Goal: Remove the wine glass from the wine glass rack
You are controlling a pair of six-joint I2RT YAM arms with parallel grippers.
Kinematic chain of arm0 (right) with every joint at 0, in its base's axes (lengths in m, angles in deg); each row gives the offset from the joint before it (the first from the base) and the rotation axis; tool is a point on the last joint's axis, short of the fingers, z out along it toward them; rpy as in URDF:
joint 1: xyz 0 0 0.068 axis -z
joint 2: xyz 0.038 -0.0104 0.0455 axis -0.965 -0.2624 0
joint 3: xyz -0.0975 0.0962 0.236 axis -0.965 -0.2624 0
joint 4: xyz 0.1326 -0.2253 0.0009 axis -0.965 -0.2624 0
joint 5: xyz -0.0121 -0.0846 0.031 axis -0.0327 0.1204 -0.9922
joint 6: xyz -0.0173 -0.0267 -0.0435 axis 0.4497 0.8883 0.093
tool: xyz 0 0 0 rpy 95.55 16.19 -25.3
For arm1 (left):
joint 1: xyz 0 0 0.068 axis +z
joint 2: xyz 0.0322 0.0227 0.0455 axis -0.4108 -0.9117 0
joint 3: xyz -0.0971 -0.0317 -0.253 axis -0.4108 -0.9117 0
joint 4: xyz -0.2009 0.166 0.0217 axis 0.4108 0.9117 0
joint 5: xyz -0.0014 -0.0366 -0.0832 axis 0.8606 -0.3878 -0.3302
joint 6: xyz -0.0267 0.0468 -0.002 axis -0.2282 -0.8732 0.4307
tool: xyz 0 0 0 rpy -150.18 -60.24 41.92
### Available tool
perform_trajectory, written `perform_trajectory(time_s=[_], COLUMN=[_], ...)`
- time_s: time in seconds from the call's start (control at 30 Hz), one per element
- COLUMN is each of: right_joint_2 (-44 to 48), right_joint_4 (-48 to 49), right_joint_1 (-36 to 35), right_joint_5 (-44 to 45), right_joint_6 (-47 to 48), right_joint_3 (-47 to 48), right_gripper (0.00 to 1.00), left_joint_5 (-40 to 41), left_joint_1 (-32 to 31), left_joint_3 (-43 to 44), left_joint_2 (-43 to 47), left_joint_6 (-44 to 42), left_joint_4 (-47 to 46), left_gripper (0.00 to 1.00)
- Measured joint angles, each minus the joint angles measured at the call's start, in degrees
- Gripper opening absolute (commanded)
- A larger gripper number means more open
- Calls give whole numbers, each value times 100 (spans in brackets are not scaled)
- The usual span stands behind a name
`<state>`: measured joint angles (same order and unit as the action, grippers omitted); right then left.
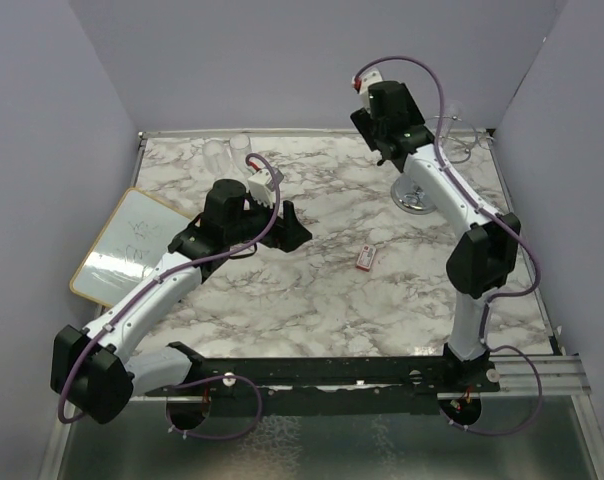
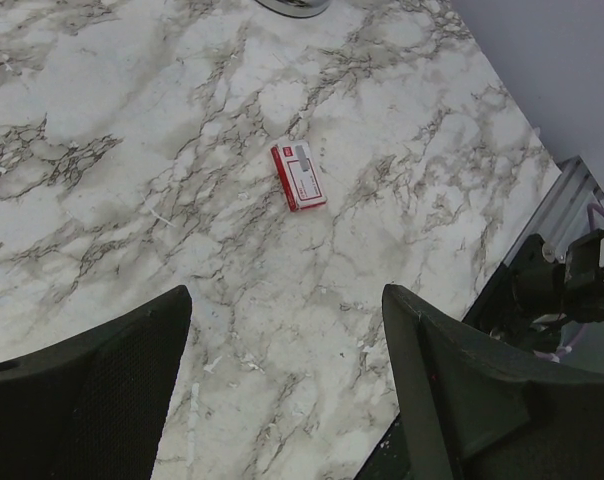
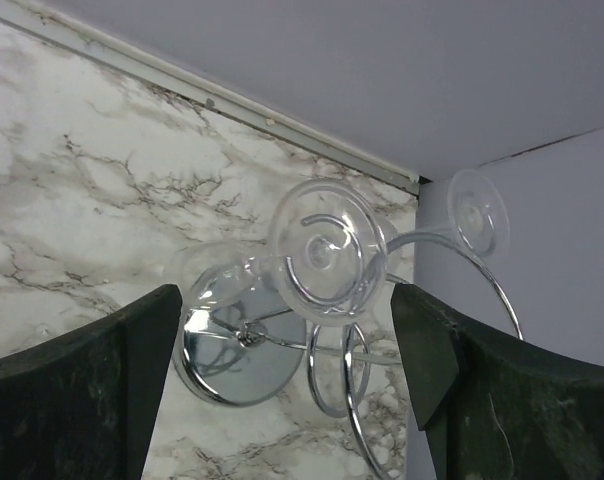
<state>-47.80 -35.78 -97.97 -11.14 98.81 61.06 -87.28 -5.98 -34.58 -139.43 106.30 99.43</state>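
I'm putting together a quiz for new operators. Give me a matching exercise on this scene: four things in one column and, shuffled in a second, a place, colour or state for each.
Things
1. wine glass
2. small box
3. whiteboard
4. left gripper

Descriptions
a. red and white
b. open, holding nothing
c. lying at the left edge of the table
d. hanging on the wine glass rack

Pairs: 1-d, 2-a, 3-c, 4-b
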Motion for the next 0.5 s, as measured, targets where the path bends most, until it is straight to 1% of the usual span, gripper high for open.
perform_trajectory(time_s=[0.2, 0.33, 0.5], right_joint_2=[-481, -728, -820], right_joint_4=[98, 229, 431], right_joint_1=[-304, -306, -293], right_joint_5=[557, 852, 1038], right_joint_6=[531, 815, 1078], right_joint_3=[236, 356, 358], right_gripper=[75, 67, 58], left_joint_5=[0, 4, 9], left_joint_1=[0, 0, 0], left_joint_3=[0, 0, 0], left_joint_2=[-11, 13, 52], left_joint_6=[-28, -81, -109], left_joint_4=[4, 31, 105], left_gripper=[79, 79, 79])
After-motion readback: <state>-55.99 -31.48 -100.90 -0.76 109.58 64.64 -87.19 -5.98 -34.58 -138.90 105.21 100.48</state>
